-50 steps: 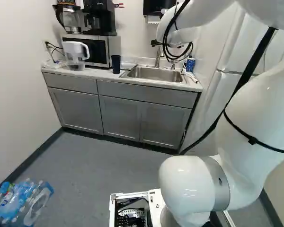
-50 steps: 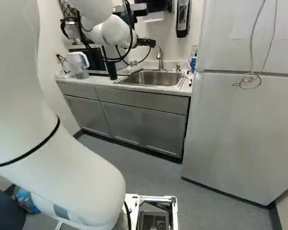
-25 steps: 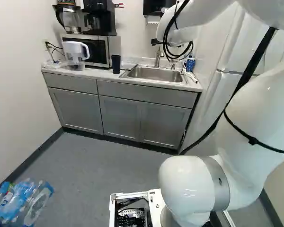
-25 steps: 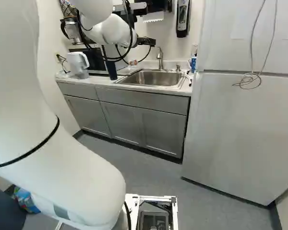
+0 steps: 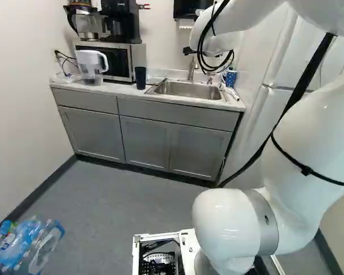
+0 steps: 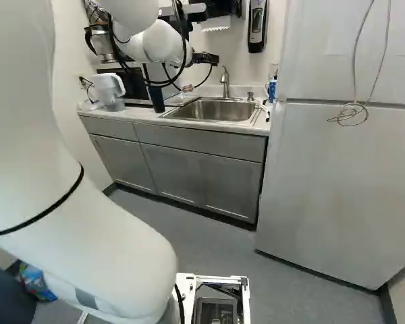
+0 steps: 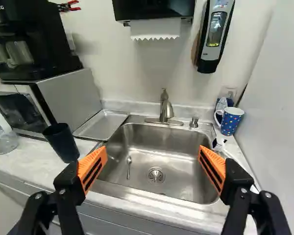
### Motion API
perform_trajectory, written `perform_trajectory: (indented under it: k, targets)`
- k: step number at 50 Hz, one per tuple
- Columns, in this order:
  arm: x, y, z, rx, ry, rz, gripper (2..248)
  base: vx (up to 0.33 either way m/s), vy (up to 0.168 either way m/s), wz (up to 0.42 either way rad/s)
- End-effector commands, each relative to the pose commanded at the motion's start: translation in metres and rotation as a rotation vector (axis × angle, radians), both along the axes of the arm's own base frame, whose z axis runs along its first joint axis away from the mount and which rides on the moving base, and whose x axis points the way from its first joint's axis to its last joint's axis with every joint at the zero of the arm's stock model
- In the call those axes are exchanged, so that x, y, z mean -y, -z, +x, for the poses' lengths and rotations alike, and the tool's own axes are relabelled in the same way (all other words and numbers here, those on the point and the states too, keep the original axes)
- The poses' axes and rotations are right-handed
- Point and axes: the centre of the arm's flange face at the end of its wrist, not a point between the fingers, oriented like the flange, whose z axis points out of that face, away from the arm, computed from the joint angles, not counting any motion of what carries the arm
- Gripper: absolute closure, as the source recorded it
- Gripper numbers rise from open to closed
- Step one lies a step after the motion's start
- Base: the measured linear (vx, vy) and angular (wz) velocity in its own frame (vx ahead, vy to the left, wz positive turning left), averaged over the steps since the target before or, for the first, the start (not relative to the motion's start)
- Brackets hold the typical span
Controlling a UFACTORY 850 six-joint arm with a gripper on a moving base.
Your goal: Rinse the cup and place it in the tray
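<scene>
The hand [image 6: 206,59] hangs above the bench [image 6: 142,116], mostly hidden behind the white wrist in the right base view. In the wrist view, it is released, its orange-padded fingers [image 7: 93,169] spread wide, with the metal sink [image 7: 186,147] showing ahead between them. A dark tumbler [image 7: 62,143] stands upright on the bench on the microwave's side of the sink, near one finger but apart from it. A blue dotted mug [image 7: 230,121] stands on the opposite side, by the sink's rear corner, with a brush [image 7: 218,143] just beside it. Which of the two is the cup to rinse, I cannot tell; both are on the bench, outside the sink. The shallow metal tray [image 7: 102,125] lies between the microwave [image 7: 71,98] and the sink, near the tumbler. A spoon [image 7: 129,168] lies in the sink beside the drain [image 7: 156,175]. The faucet [image 7: 165,108] rises at the sink's rear, with a soap pump [image 7: 194,122] beside it. A clear pitcher with a white handle [image 5: 93,67] stands before the microwave.
</scene>
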Motion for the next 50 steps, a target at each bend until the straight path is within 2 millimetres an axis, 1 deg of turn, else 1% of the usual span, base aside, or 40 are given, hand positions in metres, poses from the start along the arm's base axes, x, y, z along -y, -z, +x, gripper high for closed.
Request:
perform_trajectory:
  k: [50]
  targets:
    - [0.0,0.0,0.0,0.0,0.0,0.0,3,0.07,0.0,-0.007]
